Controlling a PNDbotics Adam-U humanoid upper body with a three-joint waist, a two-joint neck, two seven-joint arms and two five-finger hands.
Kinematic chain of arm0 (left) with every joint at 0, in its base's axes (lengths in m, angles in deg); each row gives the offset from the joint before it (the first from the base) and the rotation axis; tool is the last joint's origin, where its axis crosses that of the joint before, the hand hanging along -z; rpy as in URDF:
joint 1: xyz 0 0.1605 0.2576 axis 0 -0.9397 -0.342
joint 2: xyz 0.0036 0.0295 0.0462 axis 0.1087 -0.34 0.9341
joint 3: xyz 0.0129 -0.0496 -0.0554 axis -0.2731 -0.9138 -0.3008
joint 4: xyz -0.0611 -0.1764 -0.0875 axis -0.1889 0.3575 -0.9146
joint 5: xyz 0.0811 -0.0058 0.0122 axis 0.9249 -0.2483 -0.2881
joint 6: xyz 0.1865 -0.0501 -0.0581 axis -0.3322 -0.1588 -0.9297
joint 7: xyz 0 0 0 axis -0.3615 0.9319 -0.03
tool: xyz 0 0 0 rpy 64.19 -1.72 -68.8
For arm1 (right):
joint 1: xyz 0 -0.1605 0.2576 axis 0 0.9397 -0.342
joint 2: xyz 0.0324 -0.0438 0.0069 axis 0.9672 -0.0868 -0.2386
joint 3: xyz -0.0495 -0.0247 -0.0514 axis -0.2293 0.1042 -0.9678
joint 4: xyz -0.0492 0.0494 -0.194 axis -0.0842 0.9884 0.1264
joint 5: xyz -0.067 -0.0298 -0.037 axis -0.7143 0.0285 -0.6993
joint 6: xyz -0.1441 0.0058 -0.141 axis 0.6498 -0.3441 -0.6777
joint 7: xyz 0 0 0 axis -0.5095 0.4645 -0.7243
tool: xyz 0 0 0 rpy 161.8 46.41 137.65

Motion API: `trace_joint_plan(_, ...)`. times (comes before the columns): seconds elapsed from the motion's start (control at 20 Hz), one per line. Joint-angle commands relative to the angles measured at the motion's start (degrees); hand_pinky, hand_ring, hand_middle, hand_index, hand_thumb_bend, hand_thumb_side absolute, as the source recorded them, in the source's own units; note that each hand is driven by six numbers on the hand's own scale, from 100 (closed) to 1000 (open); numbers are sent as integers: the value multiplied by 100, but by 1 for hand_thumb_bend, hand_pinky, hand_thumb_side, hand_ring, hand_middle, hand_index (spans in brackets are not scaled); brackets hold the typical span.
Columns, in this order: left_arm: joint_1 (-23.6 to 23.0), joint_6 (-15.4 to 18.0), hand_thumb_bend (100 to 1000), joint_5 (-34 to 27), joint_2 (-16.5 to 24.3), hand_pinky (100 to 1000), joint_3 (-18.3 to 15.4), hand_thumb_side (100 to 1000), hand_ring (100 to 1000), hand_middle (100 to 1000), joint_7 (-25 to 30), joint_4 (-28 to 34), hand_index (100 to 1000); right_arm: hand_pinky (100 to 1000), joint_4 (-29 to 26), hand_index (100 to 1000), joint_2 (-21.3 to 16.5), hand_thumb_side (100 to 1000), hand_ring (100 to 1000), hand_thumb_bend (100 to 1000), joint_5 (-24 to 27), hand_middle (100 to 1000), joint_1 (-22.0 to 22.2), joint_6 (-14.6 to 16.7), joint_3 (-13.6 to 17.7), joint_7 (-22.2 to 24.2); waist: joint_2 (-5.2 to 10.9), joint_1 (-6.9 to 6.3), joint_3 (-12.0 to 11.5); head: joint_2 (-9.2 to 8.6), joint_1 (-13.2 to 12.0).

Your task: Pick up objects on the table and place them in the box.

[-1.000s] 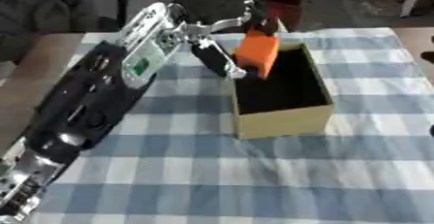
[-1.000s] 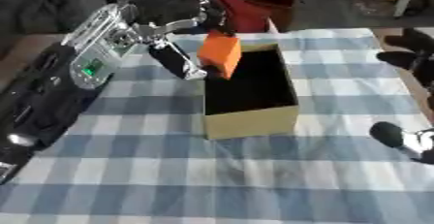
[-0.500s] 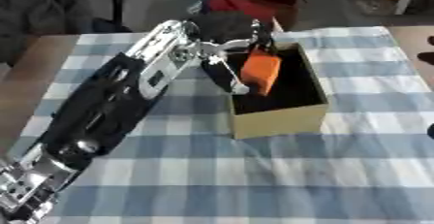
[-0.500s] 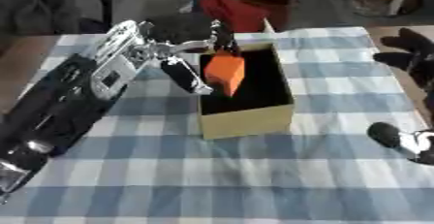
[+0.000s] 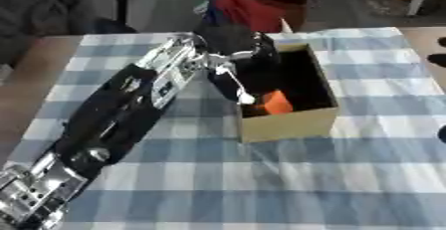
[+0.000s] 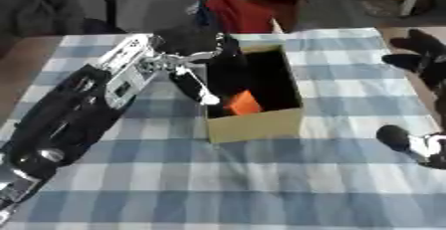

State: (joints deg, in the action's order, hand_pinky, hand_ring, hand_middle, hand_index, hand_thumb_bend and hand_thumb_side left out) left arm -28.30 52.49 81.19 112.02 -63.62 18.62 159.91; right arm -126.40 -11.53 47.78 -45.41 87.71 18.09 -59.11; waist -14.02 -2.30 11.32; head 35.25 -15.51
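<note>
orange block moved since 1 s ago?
Yes. The orange block has dropped from above the box's far-left rim to inside it, near the front wall, below the left hand.

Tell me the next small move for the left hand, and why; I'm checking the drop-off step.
Probably lift the left hand straight up out of the box. The orange object already lies inside, against the near wall, apart from the hand, whose fingers hang over the box's left wall.
</note>
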Motion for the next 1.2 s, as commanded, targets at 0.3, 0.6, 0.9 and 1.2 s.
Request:
trace_joint_plan(0.3,79,-177,447,-409,440,774,-274,426,751,763,-304,754,869,875,-53,1000,-15,610,816,763,-53,866,-43,5,38,2,158,75,-147,4,35)
trace_joint_plan(0.6,-217,-793,313,-1350,1238,759,-944,369,730,732,-918,1706,850,874,-31,1000,-35,612,816,764,-114,866,-11,4,97,-61,203,122,-341,57,143)
trace_joint_plan(0.9,-1006,-1557,113,-2622,1779,742,-1842,399,694,675,-1909,2253,828,875,-43,1000,-69,613,817,762,-152,866,26,-22,160,-132,205,147,-511,105,299)
trace_joint_plan(1.2,-1901,-1831,100,-3613,1872,744,-2141,463,687,660,-2473,2419,830,875,-67,1000,-78,620,817,743,-161,866,26,-48,193,-173,169,182,-635,234,425)
